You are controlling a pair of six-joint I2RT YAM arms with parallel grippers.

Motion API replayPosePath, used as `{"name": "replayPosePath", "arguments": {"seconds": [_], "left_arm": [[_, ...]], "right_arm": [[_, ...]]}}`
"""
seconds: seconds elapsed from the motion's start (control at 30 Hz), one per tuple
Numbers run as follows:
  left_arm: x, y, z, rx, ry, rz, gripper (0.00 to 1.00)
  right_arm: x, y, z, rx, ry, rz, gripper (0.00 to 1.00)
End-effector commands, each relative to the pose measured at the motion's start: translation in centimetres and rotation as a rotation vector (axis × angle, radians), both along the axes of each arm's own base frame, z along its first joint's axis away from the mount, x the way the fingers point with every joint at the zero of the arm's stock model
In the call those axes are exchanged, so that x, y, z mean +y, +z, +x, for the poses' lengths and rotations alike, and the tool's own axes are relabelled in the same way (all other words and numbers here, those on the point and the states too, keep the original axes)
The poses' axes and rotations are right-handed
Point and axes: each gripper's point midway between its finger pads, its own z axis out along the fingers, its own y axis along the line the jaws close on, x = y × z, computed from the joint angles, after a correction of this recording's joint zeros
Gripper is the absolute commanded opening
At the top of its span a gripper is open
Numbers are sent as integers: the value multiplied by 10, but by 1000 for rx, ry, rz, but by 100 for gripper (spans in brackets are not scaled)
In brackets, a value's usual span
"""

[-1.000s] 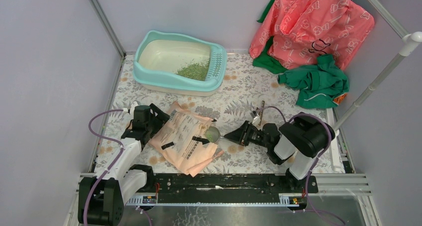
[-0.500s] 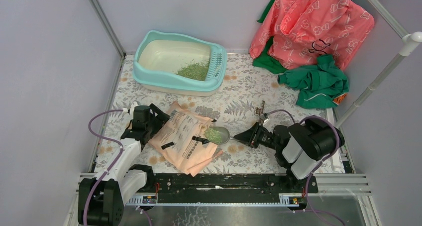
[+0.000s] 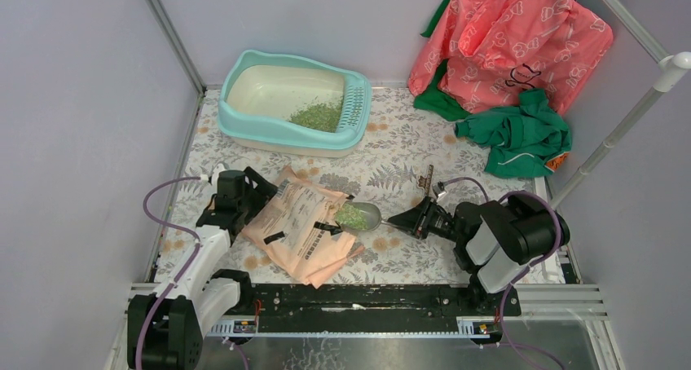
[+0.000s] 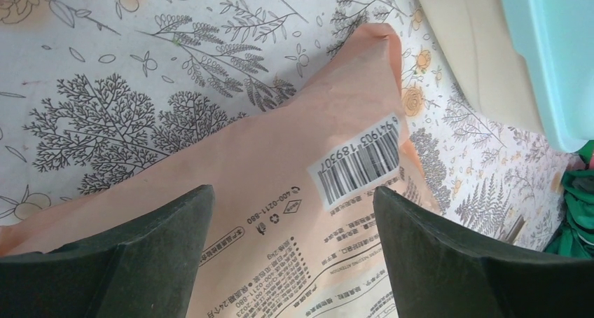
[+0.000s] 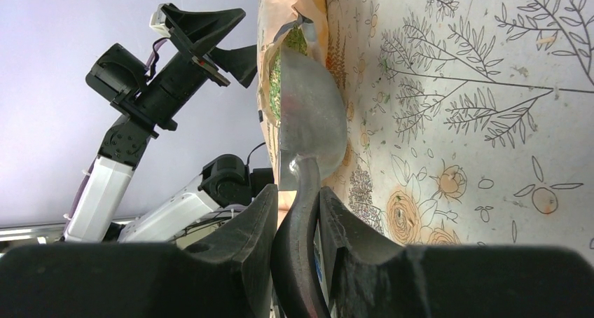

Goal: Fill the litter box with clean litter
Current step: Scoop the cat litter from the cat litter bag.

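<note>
The light-teal litter box [image 3: 244, 64] stands at the back left, with a heap of clean litter [image 3: 319, 115] against its grille end. A peach paper bag [image 3: 301, 227] lies between the arms. My right gripper [image 3: 405, 219] is shut on the handle of a grey scoop [image 3: 363, 217], whose bowl holds green granules just right of the bag's mouth. In the right wrist view the gripper [image 5: 298, 192] clamps the scoop [image 5: 312, 115] on edge. My left gripper [image 3: 253, 192] is open at the bag's left end; its fingers [image 4: 293, 192] spread over the bag [image 4: 280, 143].
A pink printed garment [image 3: 509, 44] and a green cloth [image 3: 517, 134] are piled at the back right. A white pole [image 3: 619, 134] slants along the right side. A small dark clip [image 3: 425, 178] lies behind the right gripper. Walls close the left and back.
My right arm has pulled back to the right, drawing the scoop out of the bag's mouth with green litter in its bowl. The left gripper has stayed put.
</note>
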Motion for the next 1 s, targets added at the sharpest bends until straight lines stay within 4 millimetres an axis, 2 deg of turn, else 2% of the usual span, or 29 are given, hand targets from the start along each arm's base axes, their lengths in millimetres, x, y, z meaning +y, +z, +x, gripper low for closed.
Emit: {"name": "replayPosePath", "arguments": {"seconds": [0.0,0.33,0.7,0.97], "left_arm": [[-1,24,10,-59,-13,4,91],[-1,30,12,-68,-13,2,91],[-1,30,12,-68,-11,3,91],[0,30,12,-68,-9,7,92]], "right_arm": [[-7,20,-23,-92,32,50,0],[-13,13,-34,-58,36,40,0],[-16,-5,-54,6,71,2,0],[-16,-4,-53,13,69,9,0]]}}
